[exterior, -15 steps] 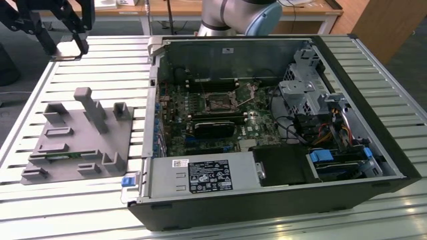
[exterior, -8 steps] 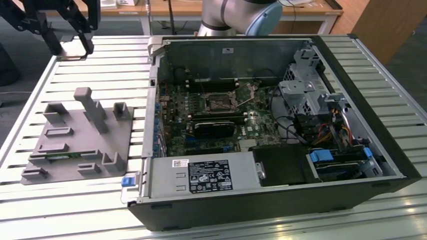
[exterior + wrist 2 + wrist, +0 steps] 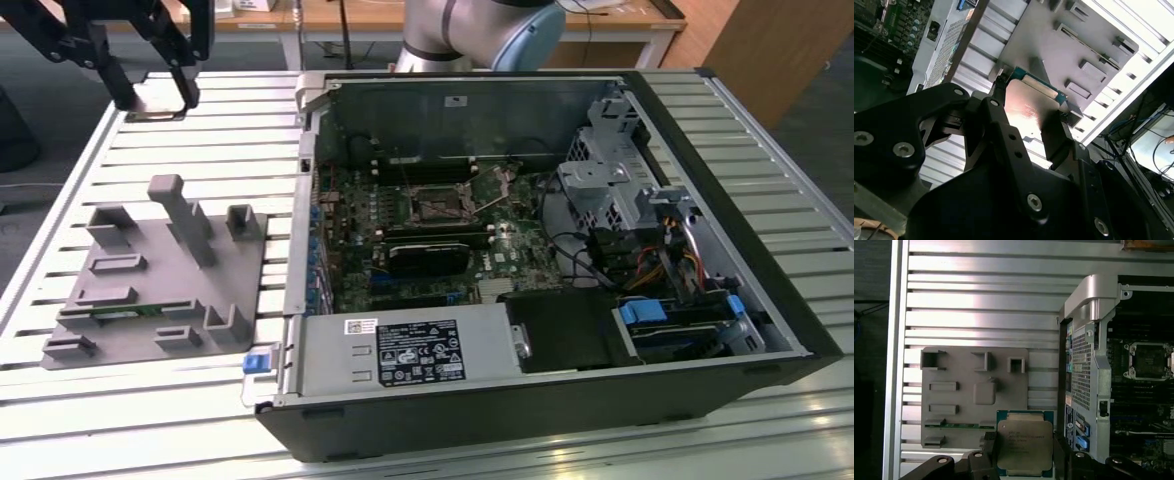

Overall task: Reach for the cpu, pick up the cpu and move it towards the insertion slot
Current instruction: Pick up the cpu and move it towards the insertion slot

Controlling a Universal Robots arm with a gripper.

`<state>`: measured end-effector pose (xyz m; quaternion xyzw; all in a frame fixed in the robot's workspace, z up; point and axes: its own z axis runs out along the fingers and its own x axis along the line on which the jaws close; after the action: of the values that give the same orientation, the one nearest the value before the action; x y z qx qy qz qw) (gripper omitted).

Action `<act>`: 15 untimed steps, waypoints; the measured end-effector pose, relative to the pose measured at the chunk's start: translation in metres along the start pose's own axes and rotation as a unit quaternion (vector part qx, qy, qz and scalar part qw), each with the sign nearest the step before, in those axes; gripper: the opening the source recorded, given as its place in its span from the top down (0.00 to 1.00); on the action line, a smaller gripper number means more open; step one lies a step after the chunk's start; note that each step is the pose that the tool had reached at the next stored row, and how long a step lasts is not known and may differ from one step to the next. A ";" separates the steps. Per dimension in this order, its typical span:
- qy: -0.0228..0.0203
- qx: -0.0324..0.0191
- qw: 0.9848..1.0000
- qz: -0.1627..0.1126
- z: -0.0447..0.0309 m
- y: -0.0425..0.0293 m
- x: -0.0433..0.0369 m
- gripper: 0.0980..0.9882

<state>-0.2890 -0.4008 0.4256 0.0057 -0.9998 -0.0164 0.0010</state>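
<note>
End effector [image 3: 1025, 460] clamped on the cpu [image 3: 1024, 447], fingers [image 3: 1056, 137] pressing its opposite edges. Chip held in the air above the grey fixture plate [image 3: 954, 390], clear of it. Insertion slot [image 3: 439, 205] sits inside the open computer case [image 3: 561, 400], well apart from the fixture plate, on the slatted bench [image 3: 174, 400].

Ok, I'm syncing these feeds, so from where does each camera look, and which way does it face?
Exterior view: off the arm, raised, looking down at the open computer case, insertion slot and grey fixture; the gripper hangs at upper left.
First wrist view: on the arm, looking straight down past the gripper holding the cpu.
Second wrist view: on the arm, looking along the fingers clamping the cpu.
Shared: all three show the fixture.
</note>
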 end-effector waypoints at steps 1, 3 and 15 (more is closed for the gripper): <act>0.000 0.000 1.000 0.000 0.0000 0.0002 -0.0016 0.51; 0.000 0.000 1.000 0.000 0.0000 0.0005 -0.0059 0.51; 0.000 0.000 1.000 0.000 0.0000 0.0024 -0.0327 0.51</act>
<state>-0.2563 -0.3980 0.4256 0.0057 -0.9998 -0.0164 0.0011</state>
